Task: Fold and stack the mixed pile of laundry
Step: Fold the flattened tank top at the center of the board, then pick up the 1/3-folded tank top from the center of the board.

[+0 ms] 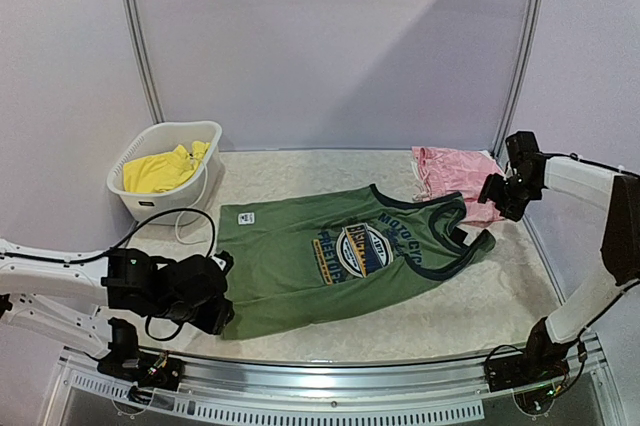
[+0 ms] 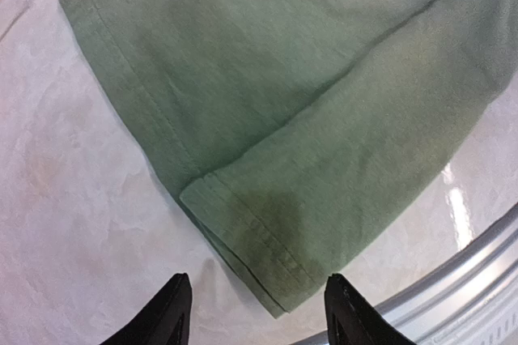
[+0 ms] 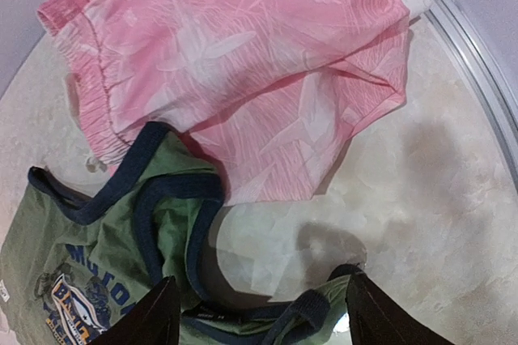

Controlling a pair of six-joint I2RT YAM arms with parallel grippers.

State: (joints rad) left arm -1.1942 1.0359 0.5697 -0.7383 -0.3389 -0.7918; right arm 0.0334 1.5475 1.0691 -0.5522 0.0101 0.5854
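Pale marbled tabletop (image 1: 520, 286) runs between lilac walls, and I see the olive-green tank top (image 1: 330, 261) spread flat across its middle. The graphic faces up, the hem lies toward the left and the straps toward the right. Its near-left hem corner is doubled over on itself. My left end effector (image 2: 257, 278) hangs just above that corner by the near edge, fingers parted with nothing clamped between them. My right end effector (image 3: 261, 278) is over the straps on the right, fingers spread wide and not gripping; a navy-trimmed strap lies on the surface below them. The pink garment (image 3: 243, 61) lies folded at the far right, touching the tank top's shoulder. At far left, a white slotted basket (image 1: 135, 208) holds the yellow shorts (image 1: 160, 171).
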